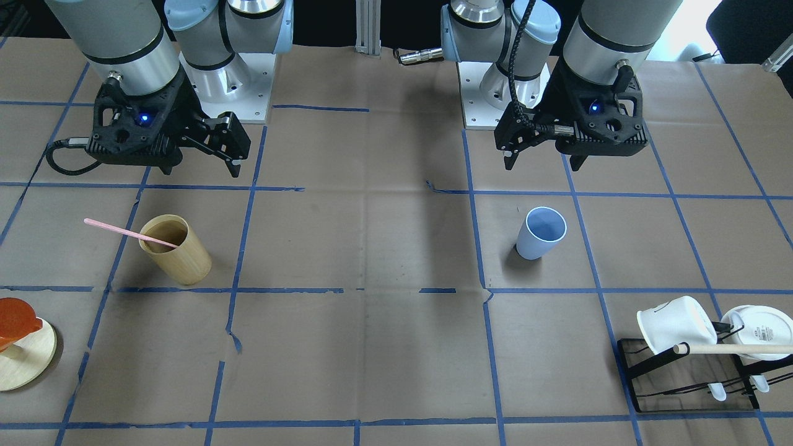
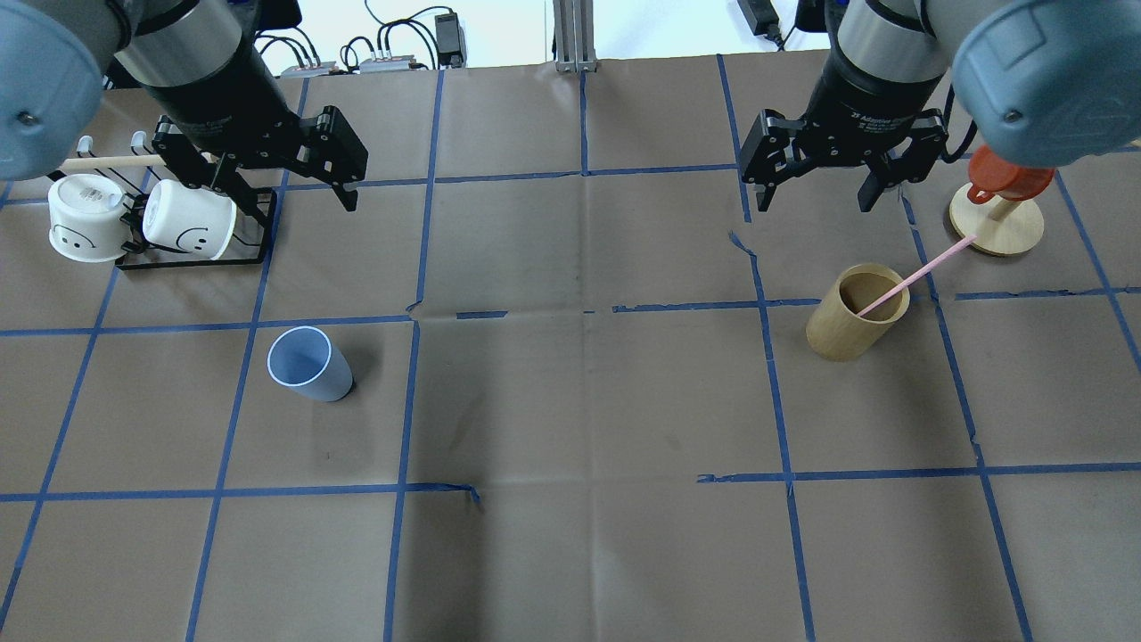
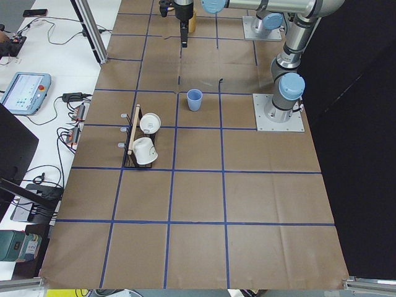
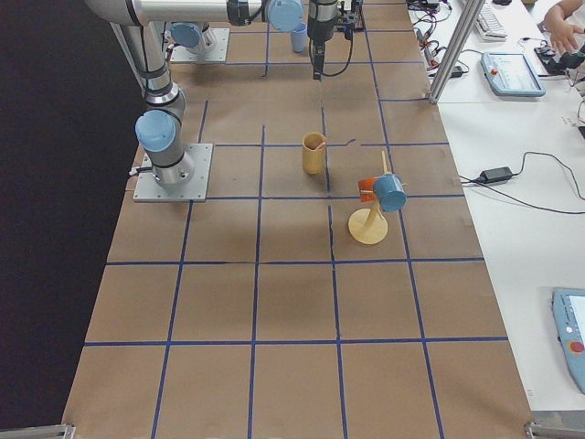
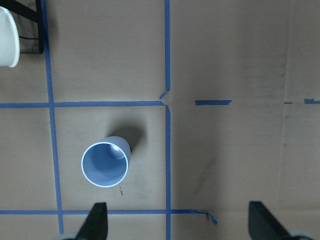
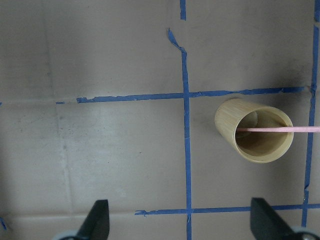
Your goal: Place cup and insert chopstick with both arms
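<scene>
The light blue cup (image 2: 309, 364) stands upright on the table's left half and shows from above in the left wrist view (image 5: 106, 162). My left gripper (image 2: 294, 201) is open and empty, hovering high and beyond the cup (image 1: 540, 234). The pale pink chopstick (image 2: 918, 276) leans in a tan bamboo cup (image 2: 851, 316) on the right half; it also shows in the right wrist view (image 6: 280, 129). My right gripper (image 2: 808, 203) is open and empty, high above the table, beyond the bamboo cup (image 1: 179, 254).
A black rack (image 2: 192, 259) with two white mugs and a wooden rod (image 1: 737, 349) stands at the far left. A round wooden stand (image 2: 998, 223) with an orange mug is at the far right. Blue tape lines grid the brown paper.
</scene>
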`<action>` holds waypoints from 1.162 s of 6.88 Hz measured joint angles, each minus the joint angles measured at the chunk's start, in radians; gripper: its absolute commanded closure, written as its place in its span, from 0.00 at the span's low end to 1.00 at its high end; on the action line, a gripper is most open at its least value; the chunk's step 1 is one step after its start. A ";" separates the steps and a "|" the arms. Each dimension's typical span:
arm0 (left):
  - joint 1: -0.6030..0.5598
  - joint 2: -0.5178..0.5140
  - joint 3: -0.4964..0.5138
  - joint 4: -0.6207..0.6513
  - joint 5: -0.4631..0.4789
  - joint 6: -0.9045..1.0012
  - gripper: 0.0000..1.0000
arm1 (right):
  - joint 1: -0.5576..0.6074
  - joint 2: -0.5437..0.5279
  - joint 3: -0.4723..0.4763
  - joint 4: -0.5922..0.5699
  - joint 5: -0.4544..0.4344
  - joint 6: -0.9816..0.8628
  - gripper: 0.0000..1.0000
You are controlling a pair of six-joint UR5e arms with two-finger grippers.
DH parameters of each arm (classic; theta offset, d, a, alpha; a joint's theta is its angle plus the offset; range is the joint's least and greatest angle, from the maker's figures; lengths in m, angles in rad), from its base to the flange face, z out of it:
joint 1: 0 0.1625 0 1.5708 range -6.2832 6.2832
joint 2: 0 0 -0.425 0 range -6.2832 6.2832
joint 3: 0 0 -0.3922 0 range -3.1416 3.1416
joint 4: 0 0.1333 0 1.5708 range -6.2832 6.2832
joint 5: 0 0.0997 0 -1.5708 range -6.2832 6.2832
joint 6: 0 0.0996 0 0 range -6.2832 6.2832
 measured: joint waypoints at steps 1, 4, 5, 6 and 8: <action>0.001 0.000 0.000 0.000 0.000 0.001 0.00 | 0.000 0.000 0.000 -0.001 0.000 0.000 0.00; 0.003 0.000 0.004 -0.001 0.000 0.004 0.00 | -0.001 0.001 -0.003 -0.008 -0.004 -0.001 0.00; 0.006 -0.001 0.005 -0.001 0.000 0.006 0.00 | -0.001 0.001 -0.002 -0.008 -0.004 -0.002 0.00; 0.007 -0.001 0.006 -0.001 0.000 0.008 0.00 | -0.002 0.002 0.000 -0.009 -0.002 -0.002 0.00; 0.009 0.002 0.004 -0.002 0.001 0.012 0.00 | -0.001 0.002 0.003 -0.011 -0.002 -0.002 0.00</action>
